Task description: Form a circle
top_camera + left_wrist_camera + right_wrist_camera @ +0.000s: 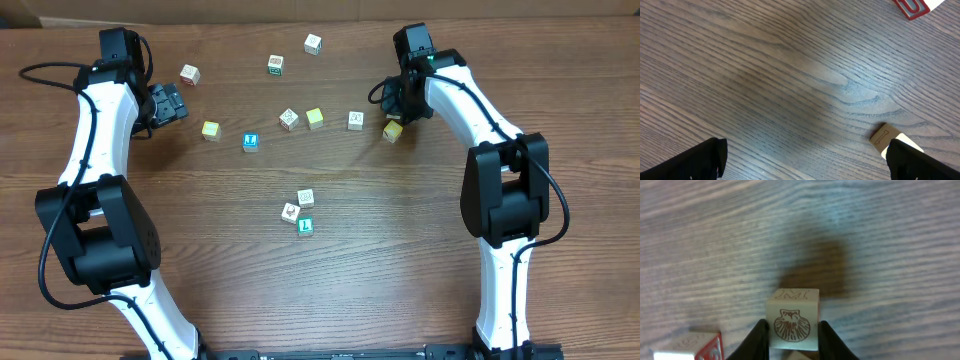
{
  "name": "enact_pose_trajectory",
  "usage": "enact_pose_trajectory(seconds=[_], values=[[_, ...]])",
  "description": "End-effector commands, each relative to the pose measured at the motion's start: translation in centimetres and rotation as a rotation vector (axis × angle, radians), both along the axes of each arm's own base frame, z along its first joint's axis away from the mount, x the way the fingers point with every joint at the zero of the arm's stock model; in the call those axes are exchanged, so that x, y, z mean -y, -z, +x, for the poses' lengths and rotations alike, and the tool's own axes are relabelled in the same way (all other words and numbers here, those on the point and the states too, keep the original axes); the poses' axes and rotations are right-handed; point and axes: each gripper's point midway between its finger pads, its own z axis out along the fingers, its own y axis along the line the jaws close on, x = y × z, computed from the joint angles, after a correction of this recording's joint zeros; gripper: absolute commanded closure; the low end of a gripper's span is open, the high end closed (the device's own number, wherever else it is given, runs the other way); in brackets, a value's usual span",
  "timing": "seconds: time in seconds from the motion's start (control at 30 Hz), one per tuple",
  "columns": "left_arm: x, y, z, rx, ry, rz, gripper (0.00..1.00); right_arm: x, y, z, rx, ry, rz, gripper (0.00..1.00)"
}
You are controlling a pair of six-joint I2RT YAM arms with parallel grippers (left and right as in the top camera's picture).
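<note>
Beyond and right of the circle [303, 212], the right gripper [793, 339] clamps flat opposite sides of a shell cube [792, 322], probably light, rigid wood; the left gripper [805, 157] gapes.

Left gripper [805, 167] spread wide over the wood table [765, 75]; pale block [885, 137] just beside one fingertip, red-printed piece [912, 6] farther ahead.

The left arm [98, 120] and the right arm [465, 100] have smooth white shells on the links and bulky black housings at the joints. A thin black cable [45, 68] loops beside each. The left gripper [172, 105] and the right gripper [393, 126] are black, with rounded matte fingers [757, 340].
</note>
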Motion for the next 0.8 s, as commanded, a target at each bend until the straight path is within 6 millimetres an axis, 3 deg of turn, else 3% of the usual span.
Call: enact_pose_trajectory(seconds=[0.0, 0.17, 0.3, 0.4, 0.53, 0.67, 0.77], values=[[0.2, -0.3, 0.0, 0.003, 0.013, 0.008, 0.0, 0.2, -1.6, 0.4, -0.003, 0.002, 0.004, 0.81], [0.2, -0.3, 0.0, 0.003, 0.013, 0.008, 0.0, 0.4, -7.2, 0.2, 0.016, -0.009, -0.006, 0.83], [0.2, -0.3, 0.0, 0.003, 0.013, 0.008, 0.0, 0.2, -10.9, -1.6, -0.009, -0.026, 0.003, 0.85], [0.3, -0.3, 0.0, 0.003, 0.013, 0.008, 0.01, -0.4, -12.3, -4.4, -0.08, -0.049, 0.019, 0.85], [0.2, -0.3, 0.0, 0.003, 0.013, 0.008, 0.01, -0.8, -12.3, -8.2, -0.211, -0.069, 0.006, 0.84], [0.3, -0.3, 0.0, 0.003, 0.013, 0.008, 0.0, -0.8, -12.2, -8.9, -0.239, -0.063, 0.0, 0.7], [0.2, -0.3, 0.0, 0.003, 0.013, 0.008, 0.0, -0.9, -12.3, -7.9, -0.199, -0.056, 0.012, 0.44]])
